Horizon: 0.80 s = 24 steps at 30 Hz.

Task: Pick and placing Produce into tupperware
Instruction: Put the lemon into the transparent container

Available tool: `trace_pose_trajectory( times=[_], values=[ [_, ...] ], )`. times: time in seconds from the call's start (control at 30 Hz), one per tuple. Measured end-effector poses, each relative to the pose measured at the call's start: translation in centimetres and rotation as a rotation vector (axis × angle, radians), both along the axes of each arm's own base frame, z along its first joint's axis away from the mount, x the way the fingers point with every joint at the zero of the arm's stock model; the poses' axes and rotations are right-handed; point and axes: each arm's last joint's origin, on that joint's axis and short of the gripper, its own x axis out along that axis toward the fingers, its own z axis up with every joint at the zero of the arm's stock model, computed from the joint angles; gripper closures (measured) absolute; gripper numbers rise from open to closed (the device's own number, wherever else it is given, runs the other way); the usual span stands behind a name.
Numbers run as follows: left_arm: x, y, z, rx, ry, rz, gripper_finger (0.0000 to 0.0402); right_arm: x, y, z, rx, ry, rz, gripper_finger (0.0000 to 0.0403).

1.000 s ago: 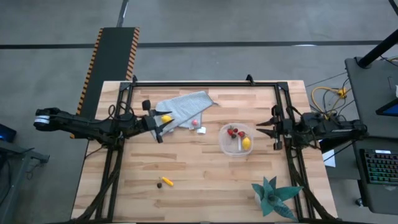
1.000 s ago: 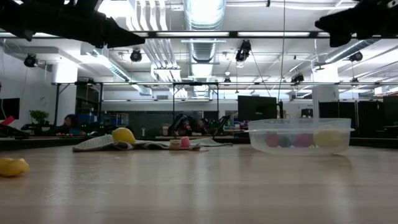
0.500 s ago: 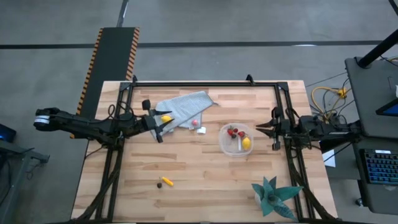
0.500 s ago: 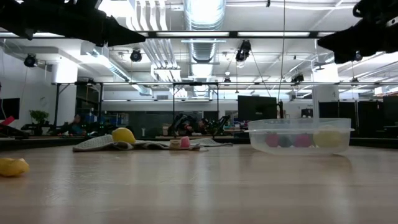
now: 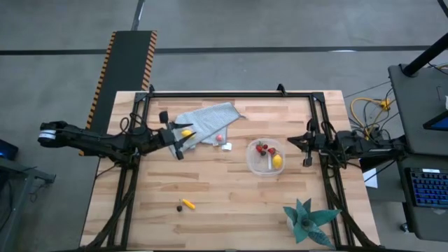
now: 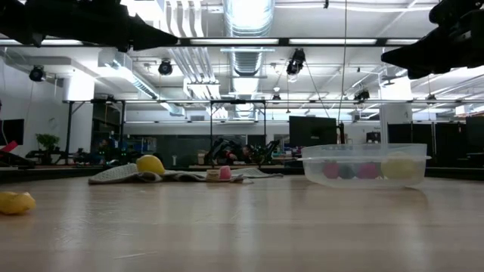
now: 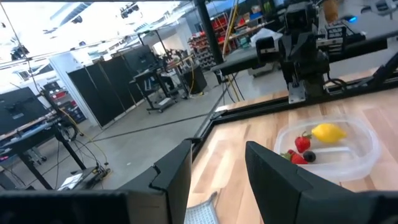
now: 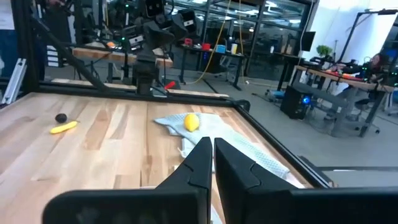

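Pale wooden table point(image 5: 231, 189); grey floor point(image 5: 245, 42) around it.

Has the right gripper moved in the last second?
Yes. In the low view the right gripper has come slightly down, still to the right of the clear plastic tupperware. Its fingers are almost closed, holding nothing.

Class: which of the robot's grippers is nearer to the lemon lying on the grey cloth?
Left. The left gripper hangs high above the lemon; the right gripper waits beyond the tupperware.
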Motion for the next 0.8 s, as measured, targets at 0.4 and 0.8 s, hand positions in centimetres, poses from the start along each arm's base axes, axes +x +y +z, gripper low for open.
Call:
trace_pose_trajectory(
  times=[0.4,0.8],
  values=[
    [0.1,0.3,0.0,0.004,0.099,0.113,0.0264,0.0,0.0,0.0,0.023,0.003,0.001,0.0394],
    [0.3,2.7,4.0,-0.375,0.593,0.405,0.0168,0.1,0.0,0.0,0.051,-0.001,0.002,0.0394]
  ],
)
